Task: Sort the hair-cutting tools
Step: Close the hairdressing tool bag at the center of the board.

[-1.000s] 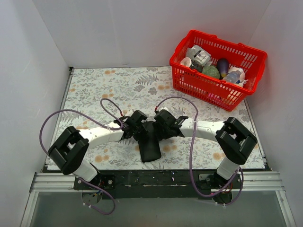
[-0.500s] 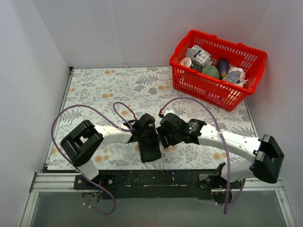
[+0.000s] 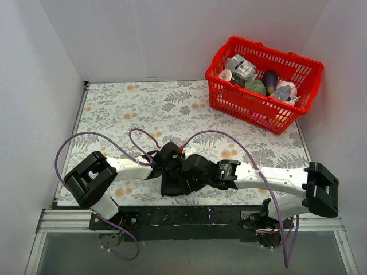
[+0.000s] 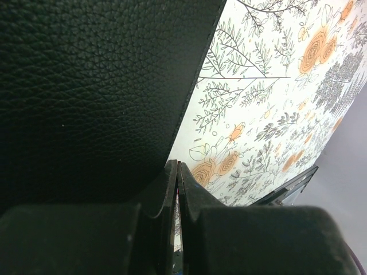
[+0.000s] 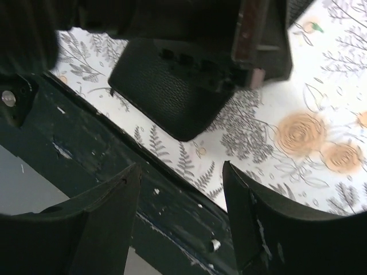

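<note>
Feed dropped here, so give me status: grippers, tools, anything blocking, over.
Left gripper shut at black case edge. Right gripper open, empty. Scissors, comb not in view. Both grippers crowd the case.

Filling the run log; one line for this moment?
left gripper shut at black case | right gripper open above table edge | tools unseen

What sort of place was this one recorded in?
Probably a lab robot test booth, not a salon: plain white walls box in a floral-covered table, with a red basket of props.
</note>
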